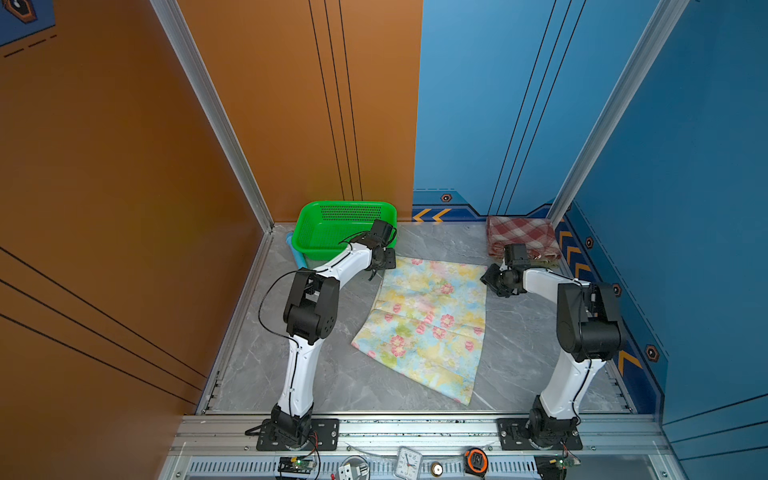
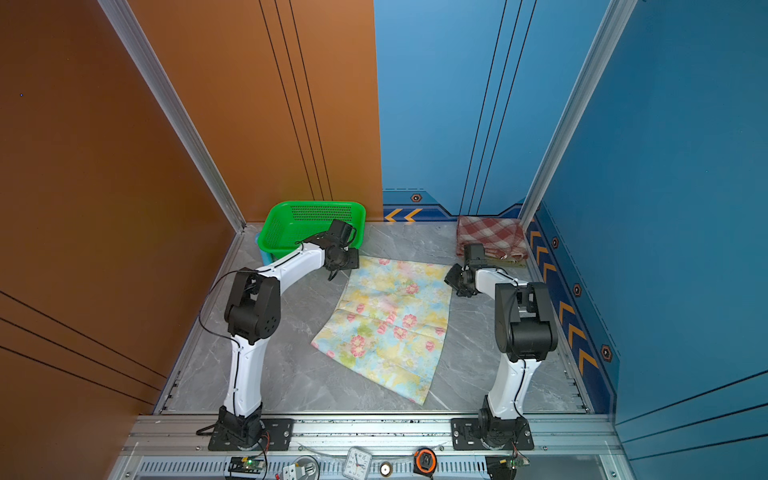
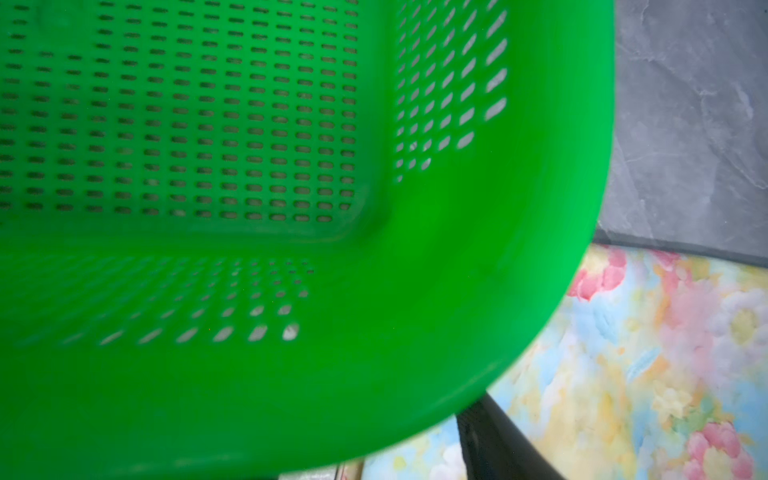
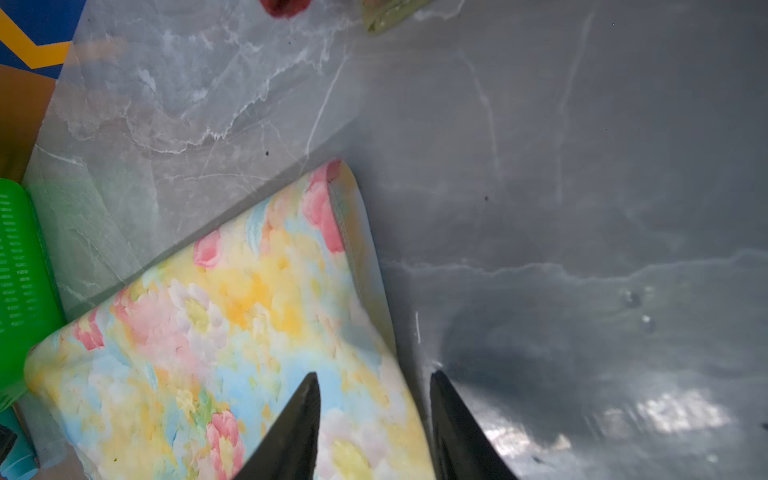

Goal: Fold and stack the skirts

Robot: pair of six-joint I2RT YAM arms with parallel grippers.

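Observation:
The floral skirt lies spread flat mid-table. The plaid skirt sits folded at the back right, on top of the olive-green skirt, of which only an edge shows. My left gripper is at the floral skirt's far left corner, beside the basket. In the left wrist view one black finger stands far off-centre over the floral cloth; the basket rim hides the other. My right gripper is open astride the skirt's far right edge, one finger over cloth, one over the table.
A green mesh basket stands at the back left, right next to my left wrist. A blue tube leans against its left end. The grey marble table is walled on three sides. A clock and tape measure lie beyond the front rail.

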